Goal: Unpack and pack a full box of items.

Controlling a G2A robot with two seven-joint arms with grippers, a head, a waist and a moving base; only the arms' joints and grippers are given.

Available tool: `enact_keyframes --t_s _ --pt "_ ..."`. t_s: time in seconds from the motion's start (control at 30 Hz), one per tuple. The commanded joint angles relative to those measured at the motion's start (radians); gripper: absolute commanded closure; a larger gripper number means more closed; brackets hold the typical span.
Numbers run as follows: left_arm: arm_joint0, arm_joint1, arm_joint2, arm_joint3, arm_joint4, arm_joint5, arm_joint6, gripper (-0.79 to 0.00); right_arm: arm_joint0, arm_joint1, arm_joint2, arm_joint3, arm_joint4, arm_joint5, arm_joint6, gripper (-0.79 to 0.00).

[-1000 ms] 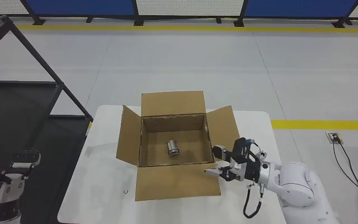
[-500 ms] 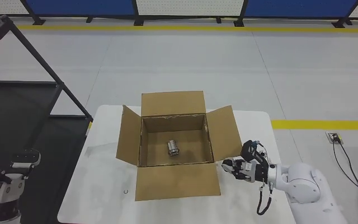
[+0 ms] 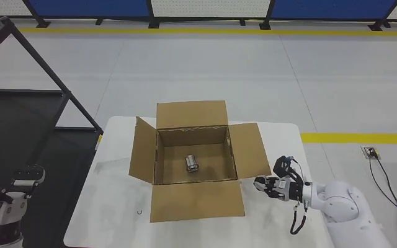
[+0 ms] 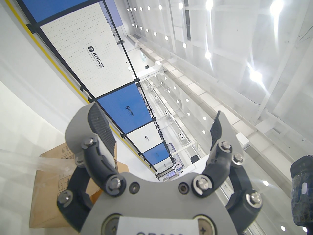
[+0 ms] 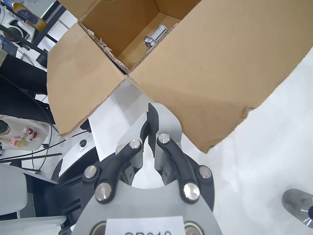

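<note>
A small metal cylinder [image 3: 192, 163] is seen lying on its side on the floor of the open cardboard box [image 3: 196, 199], near the middle. It is judged to be stiff, dense for its size and smooth-skinned, so slipping and rolling are to be expected. A hold across the round barrel, with the pads set square to its axis, is thought safest. The ringed end looks less even and is better avoided.

The box is made of matt brown corrugated board, ragged where the corners are torn. Its four flaps are splayed outward and are likely light and easily bent.

The right claw [image 3: 260, 184] is held just beside the box's flap on the robot's right, low over the white tabletop [image 3: 115, 192]. Its ribbed black pads are pressed together with nothing between them. The left claw [image 4: 157, 121] is spread wide and empty, well apart from the box.
</note>
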Motion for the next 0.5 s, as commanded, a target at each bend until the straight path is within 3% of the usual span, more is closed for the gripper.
enact_keyframes --t_s 0.0,0.33,0.47 --pt "0.000 0.000 0.000 0.000 0.000 0.000 0.000 -0.785 0.004 0.008 -0.008 0.007 0.004 0.007 0.007 0.000" --pt "0.000 0.000 0.000 0.000 0.000 0.000 0.000 -0.785 -0.006 0.030 -0.014 0.077 0.106 -0.006 -0.060 0.000" --pt "0.000 0.000 0.000 0.000 0.000 0.000 0.000 -0.785 -0.007 0.031 -0.021 0.122 0.225 0.049 -0.087 0.000"
